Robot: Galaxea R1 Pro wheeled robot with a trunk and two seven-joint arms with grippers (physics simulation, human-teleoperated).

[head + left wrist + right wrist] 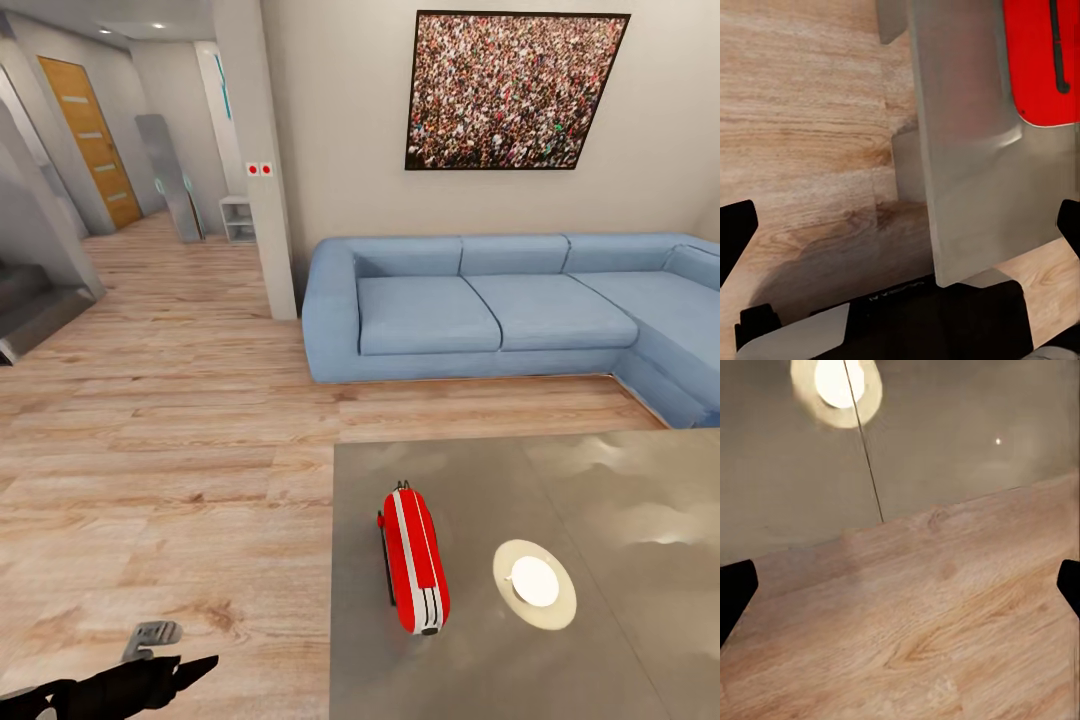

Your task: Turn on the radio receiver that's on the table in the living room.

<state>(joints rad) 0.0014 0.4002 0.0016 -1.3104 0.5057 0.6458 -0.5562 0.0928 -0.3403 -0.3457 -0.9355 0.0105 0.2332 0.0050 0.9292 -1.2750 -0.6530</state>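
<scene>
1. Radio (415, 561): a red box with white stripes, lying near the left edge of the grey table (600, 480). In the left wrist view the red radio (1042, 64) lies on the table (975, 187), beyond the table edge nearest the camera.
2. Cream disc (534, 584): lies on the table just to the right of the radio, apart from it. The right wrist view shows the disc (836, 386) on the table (967, 442), beyond a stretch of wood floor (915, 630).
3. Left gripper (175, 672): low over the wood floor (160, 450) at the bottom left of the head view, off the table, with the radio well apart to its right. Fingers (735, 232) spread wide, nothing between them.
4. Right gripper (900, 585): dark fingertips (733, 589) at opposite edges, spread wide over the floor, short of the table.
5. Blue sofa (500, 300): stands beyond the table, under a framed crowd picture (510, 90).
</scene>
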